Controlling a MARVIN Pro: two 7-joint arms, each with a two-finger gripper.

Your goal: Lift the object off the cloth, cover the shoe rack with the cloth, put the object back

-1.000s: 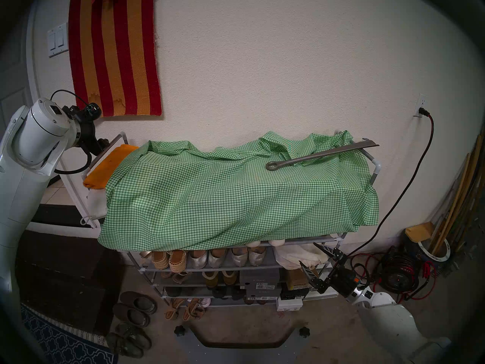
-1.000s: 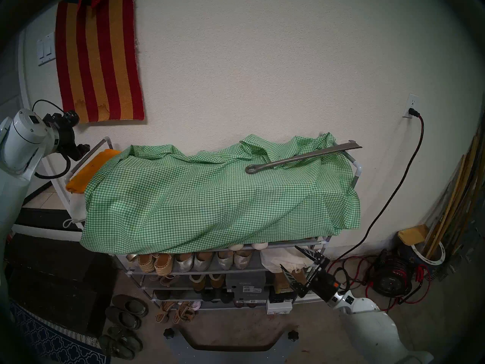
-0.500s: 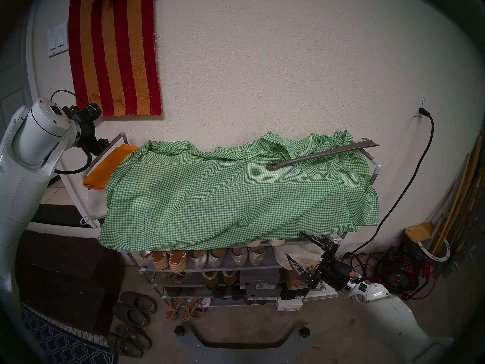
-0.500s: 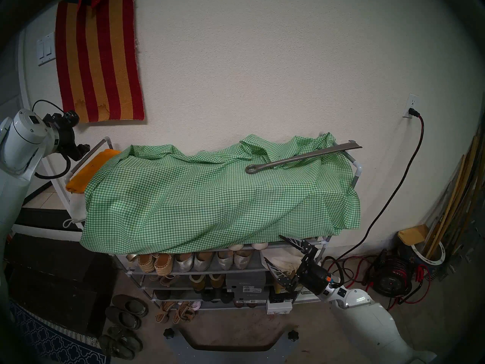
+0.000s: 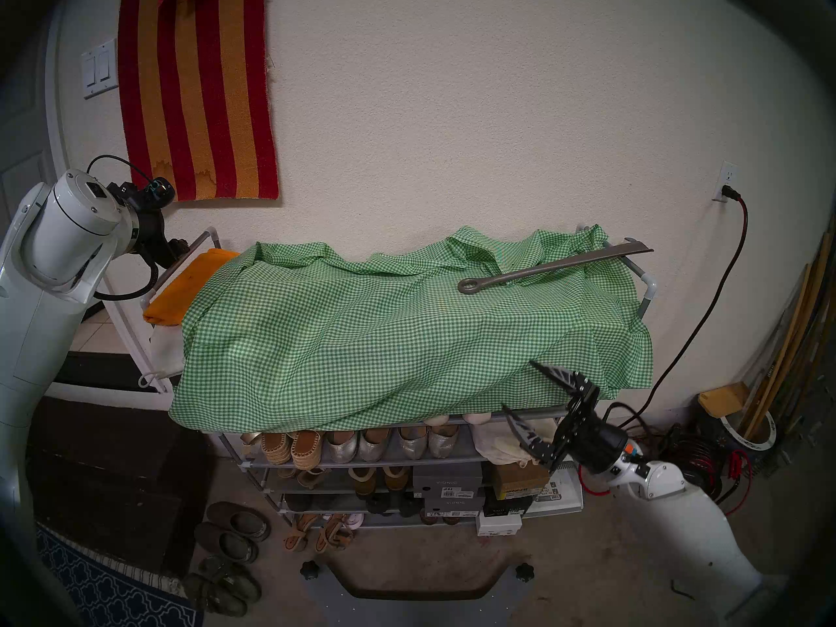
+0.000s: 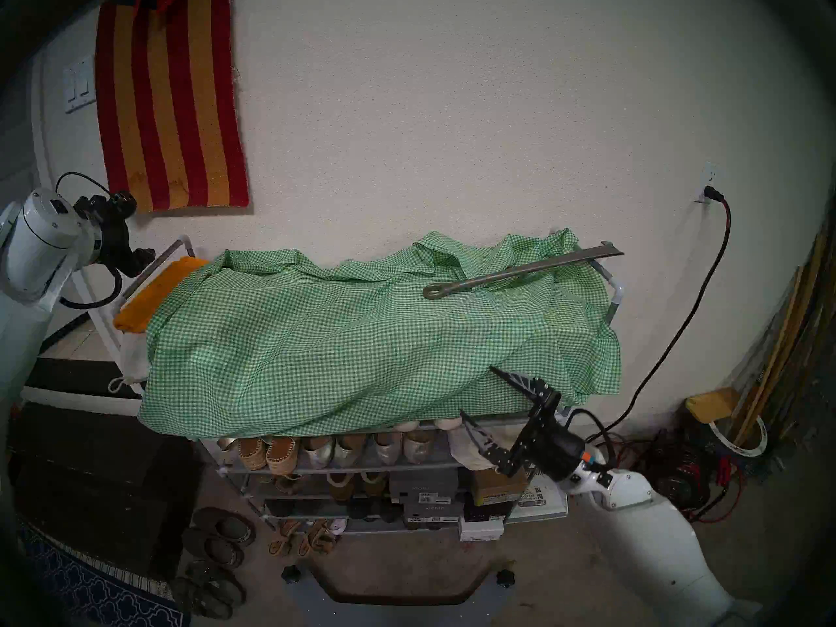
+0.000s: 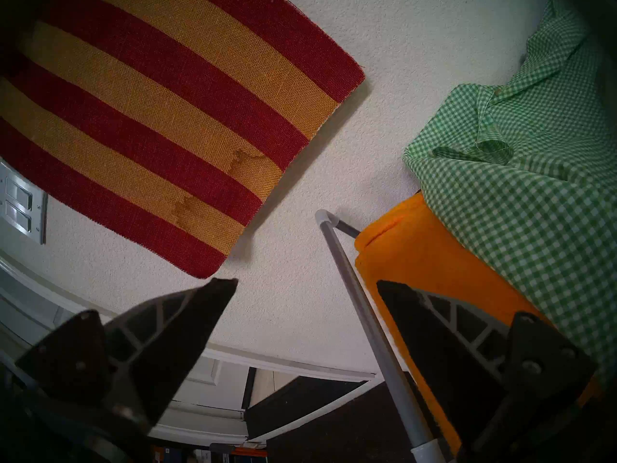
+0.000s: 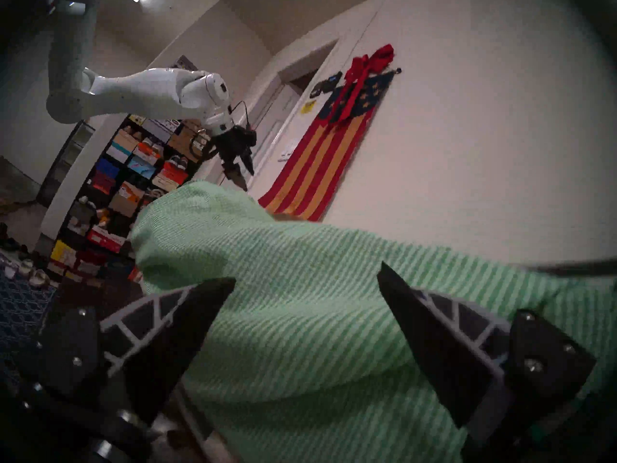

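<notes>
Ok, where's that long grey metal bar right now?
In the head views the metal bar lies on the green gingham cloth at the shoe rack's right end, blade resting on the right side rail, ring eye pointing toward the middle.

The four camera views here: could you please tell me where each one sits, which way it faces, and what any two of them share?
Head stereo left: on the head, looking down at the shoe rack, the cloth and the metal bar; both arms show, right tool open.
Head stereo right: nearly the same picture, shifted sideways.
Left wrist: by the rack's left end, facing the striped wall rug and the orange towel; left tool open.
Right wrist: low at the rack's front right, tilted, looking up across the cloth; it shares the rug with the left wrist view.
</notes>
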